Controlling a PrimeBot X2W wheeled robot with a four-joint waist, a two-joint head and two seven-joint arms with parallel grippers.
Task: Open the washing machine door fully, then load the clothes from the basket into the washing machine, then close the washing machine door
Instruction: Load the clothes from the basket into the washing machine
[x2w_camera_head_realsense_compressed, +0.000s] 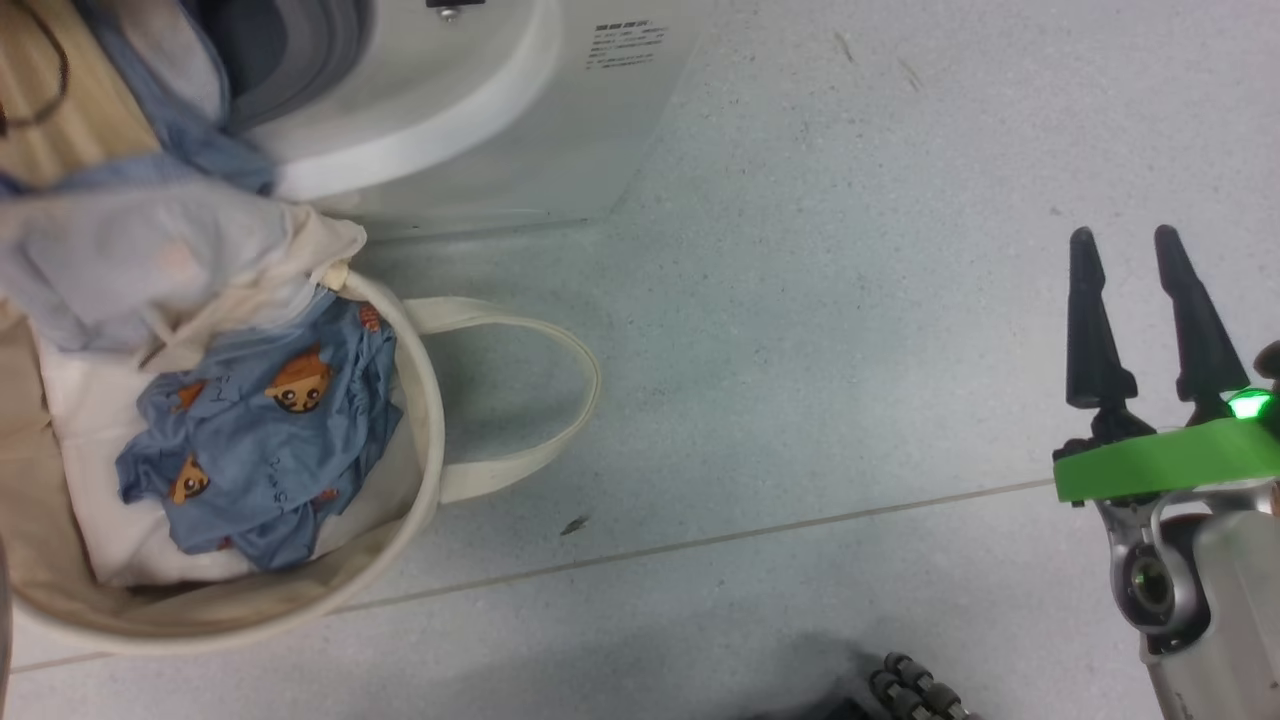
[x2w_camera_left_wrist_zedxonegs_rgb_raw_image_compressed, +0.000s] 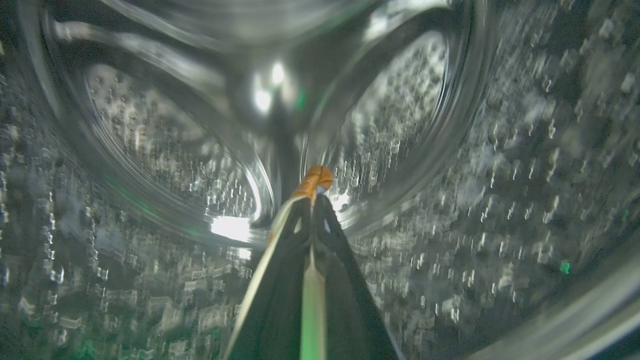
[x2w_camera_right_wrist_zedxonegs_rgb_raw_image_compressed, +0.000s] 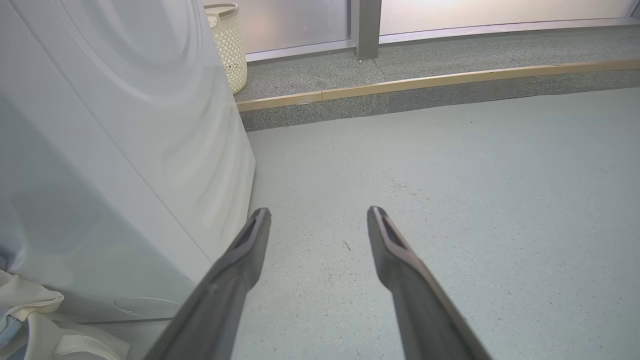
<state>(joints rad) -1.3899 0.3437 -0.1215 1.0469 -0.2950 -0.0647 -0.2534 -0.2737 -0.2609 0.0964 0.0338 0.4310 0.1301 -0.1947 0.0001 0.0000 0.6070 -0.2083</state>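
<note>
R jaws spread above floor (x2w_camera_head_realsense_compressed: 800, 350) in head view, well apart from basket (x2w_camera_head_realsense_compressed: 432, 470) w/ clothes (x2w_camera_head_realsense_compressed: 260, 440) inside; L wrist view: L jaws pinching a garment (x2w_camera_left_wrist_zedxonegs_rgb_raw_image_compressed: 315, 179) inside drum (x2w_camera_left_wrist_zedxonegs_rgb_raw_image_compressed: 150, 150), so loading, next = let go; R wrist view: R jaws spread beside washing machine (x2w_camera_right_wrist_zedxonegs_rgb_raw_image_compressed: 125, 150).

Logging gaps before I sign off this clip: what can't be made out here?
- Head view: the top edge cuts the washing machine at its opening, so its inside is hidden.
- Head view: the left edge cuts the basket, and blurred draped cloth covers part; clothes left uncountable.
- Left wrist view: drum motion-blurred; the left end effector hides most of its pinched cloth.
</note>
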